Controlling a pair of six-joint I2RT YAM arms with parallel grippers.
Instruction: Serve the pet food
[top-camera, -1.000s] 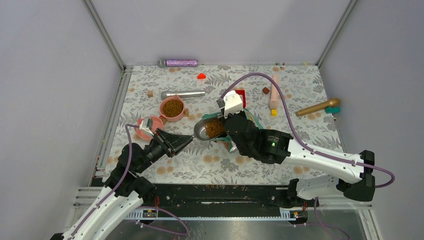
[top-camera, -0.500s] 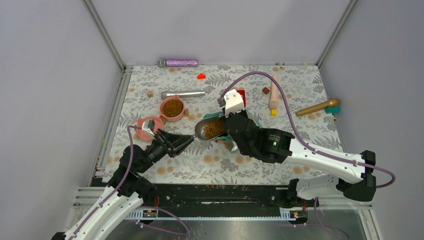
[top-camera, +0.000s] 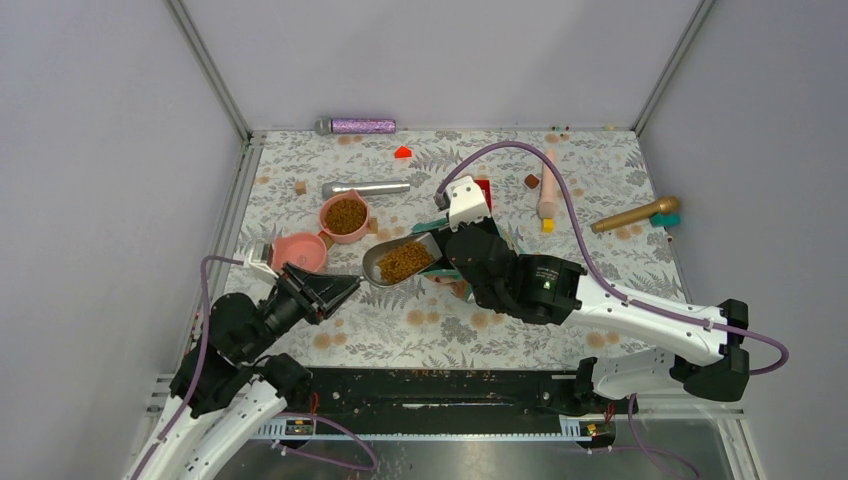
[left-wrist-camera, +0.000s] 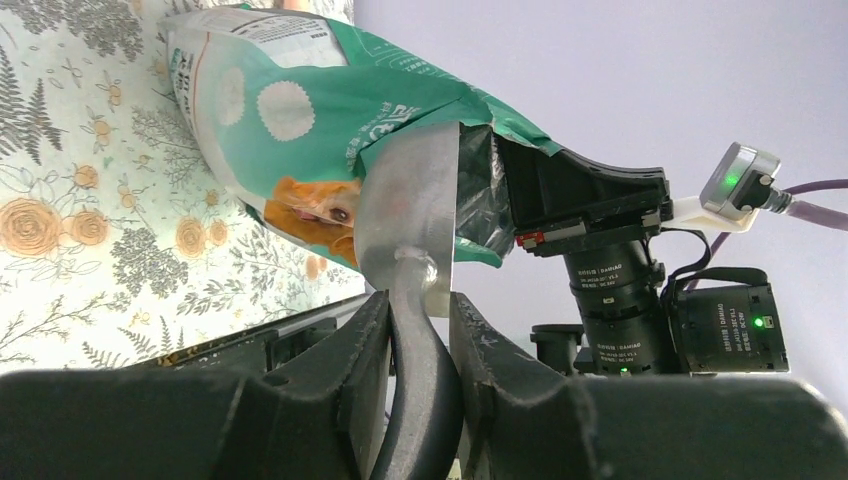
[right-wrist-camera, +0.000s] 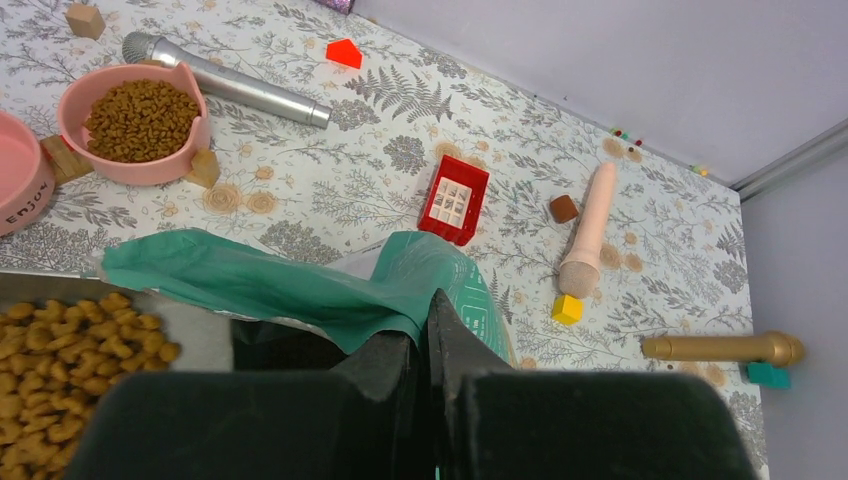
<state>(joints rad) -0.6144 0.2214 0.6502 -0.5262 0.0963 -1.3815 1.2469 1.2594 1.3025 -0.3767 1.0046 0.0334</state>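
The left fingers (left-wrist-camera: 345, 345) clamp the metal scoop (top-camera: 392, 263) by its handle, holding its heap of pet food (top-camera: 404, 258) level, likely for the empty pink bowl (top-camera: 300, 250) nearby, while the right fingers (right-wrist-camera: 470, 350) pinch closed on the rim of the teal bag (right-wrist-camera: 290, 285) to hold its mouth open.

Your scoop (top-camera: 378, 268), pet food (top-camera: 404, 259) in it, sits left of the bag (right-wrist-camera: 300, 288); filled bowl (top-camera: 344, 216) behind, empty bowl (top-camera: 300, 250) left.

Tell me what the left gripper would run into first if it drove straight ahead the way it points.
The left gripper carries the scoop out front, which would likely press into the teal bag right ahead; depth is unclear.
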